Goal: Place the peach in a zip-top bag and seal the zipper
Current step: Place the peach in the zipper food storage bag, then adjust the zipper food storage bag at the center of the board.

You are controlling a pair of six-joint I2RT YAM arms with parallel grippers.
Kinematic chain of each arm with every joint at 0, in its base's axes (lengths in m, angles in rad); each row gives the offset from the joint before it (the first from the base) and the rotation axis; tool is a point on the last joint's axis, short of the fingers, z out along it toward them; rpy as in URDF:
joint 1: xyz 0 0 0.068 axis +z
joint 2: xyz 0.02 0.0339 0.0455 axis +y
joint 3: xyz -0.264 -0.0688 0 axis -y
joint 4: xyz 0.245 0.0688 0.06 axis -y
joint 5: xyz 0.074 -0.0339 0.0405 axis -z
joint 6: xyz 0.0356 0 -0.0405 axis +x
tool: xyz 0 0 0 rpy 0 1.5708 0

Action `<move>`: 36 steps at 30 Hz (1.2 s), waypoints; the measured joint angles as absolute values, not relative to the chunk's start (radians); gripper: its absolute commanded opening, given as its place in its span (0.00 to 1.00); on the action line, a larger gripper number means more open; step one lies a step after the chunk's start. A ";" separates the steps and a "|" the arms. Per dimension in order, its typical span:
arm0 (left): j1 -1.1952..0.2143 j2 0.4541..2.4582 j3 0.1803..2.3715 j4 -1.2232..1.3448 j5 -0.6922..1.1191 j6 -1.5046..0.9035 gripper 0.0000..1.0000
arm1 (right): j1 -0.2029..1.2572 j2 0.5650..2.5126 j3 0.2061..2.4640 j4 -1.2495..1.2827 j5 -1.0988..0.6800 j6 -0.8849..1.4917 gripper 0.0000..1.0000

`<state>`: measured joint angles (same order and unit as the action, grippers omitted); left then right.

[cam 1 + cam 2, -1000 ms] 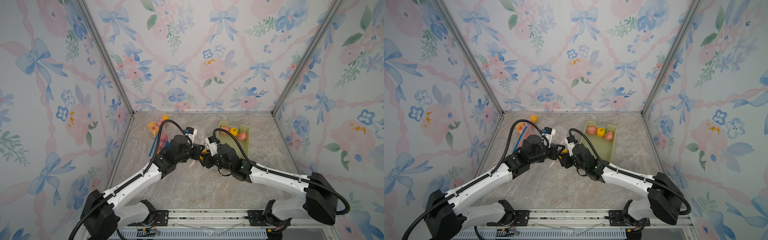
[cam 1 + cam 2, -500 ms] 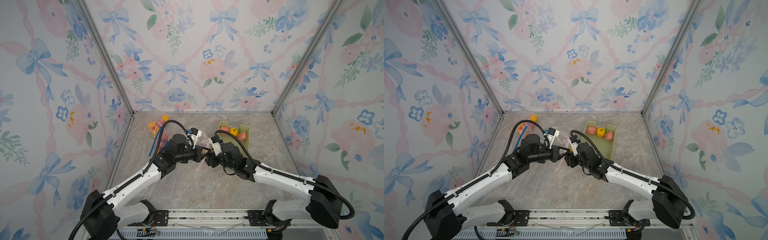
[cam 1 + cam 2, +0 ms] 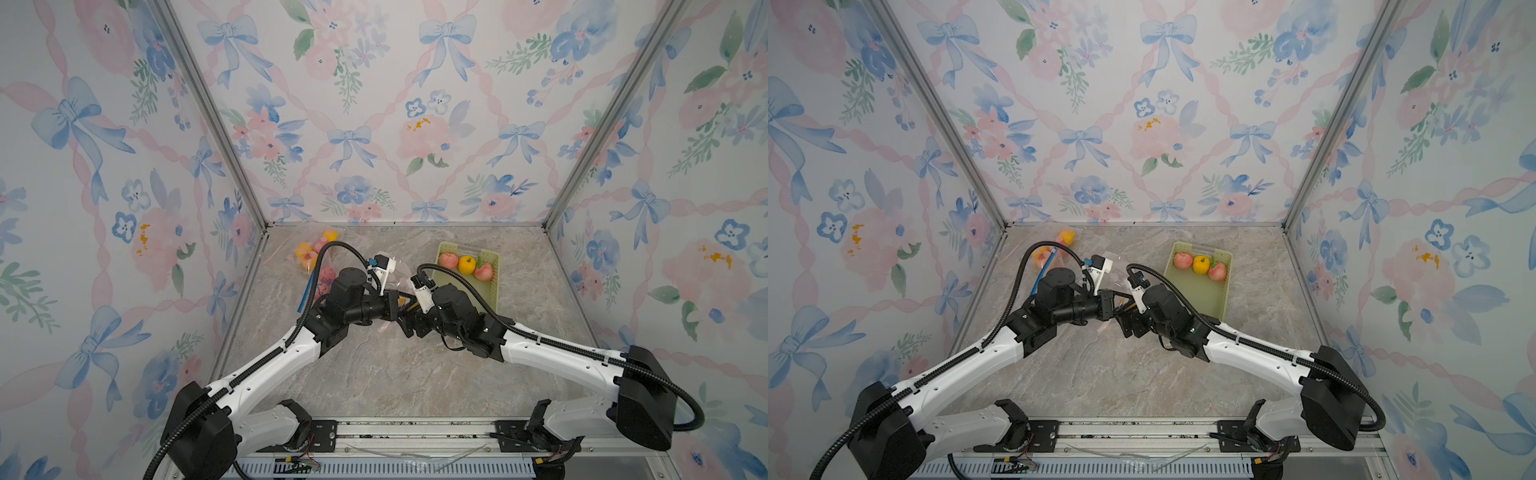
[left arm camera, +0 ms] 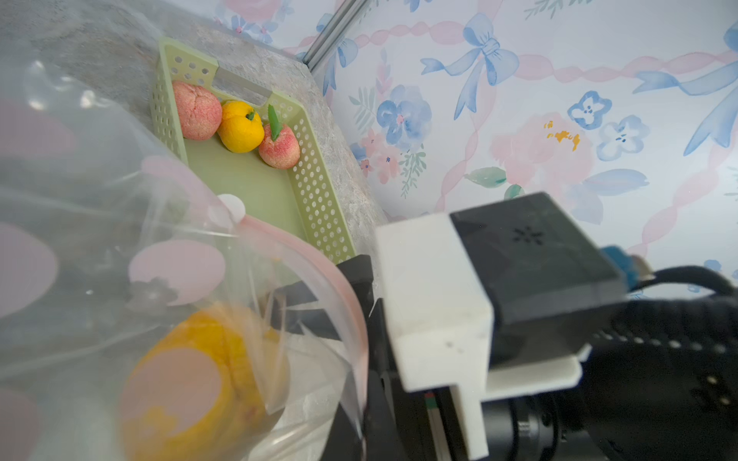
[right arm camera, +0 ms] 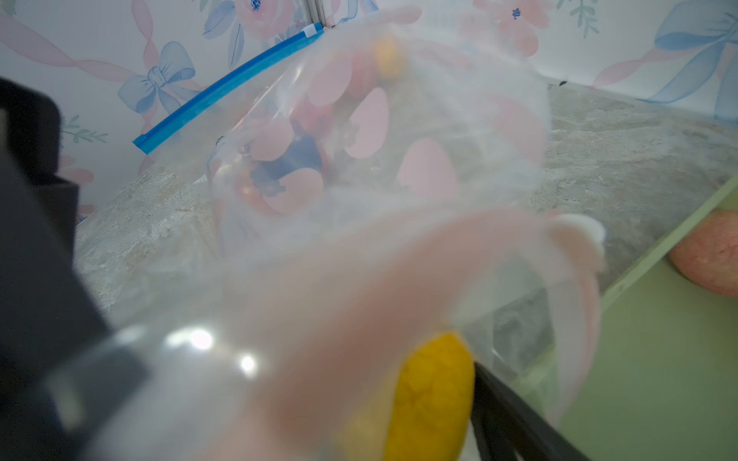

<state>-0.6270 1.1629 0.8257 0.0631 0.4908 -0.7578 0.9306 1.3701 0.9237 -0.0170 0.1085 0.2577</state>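
Glossy clear plastic bag [image 4: 100, 199], matt perforated plastic tray [image 4: 319, 199], smooth stone-look tabletop [image 3: 374, 374].

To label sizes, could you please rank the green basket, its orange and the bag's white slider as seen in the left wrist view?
Largest: green basket.
Then the orange.
Smallest: white slider, although it is nearer the camera.

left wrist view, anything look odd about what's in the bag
Yes: the fruit in the bag looks yellow-orange, not like a peach. Both peaches lie in the green tray, beside an orange.
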 measured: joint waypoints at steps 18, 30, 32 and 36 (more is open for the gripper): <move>-0.585 1.191 0.757 0.108 0.469 -0.857 0.00 | 0.888 1.228 0.974 -0.256 0.207 0.551 0.68; -0.585 1.190 0.717 0.133 0.469 -0.866 0.00 | 0.850 1.182 0.840 -0.186 0.115 0.865 0.61; -0.585 1.190 0.711 0.133 0.469 -0.869 0.00 | 0.850 1.208 0.840 -0.168 0.101 0.880 0.59; -0.585 1.189 0.709 0.133 0.469 -0.869 0.00 | 0.850 1.247 0.840 -0.132 0.077 0.901 0.57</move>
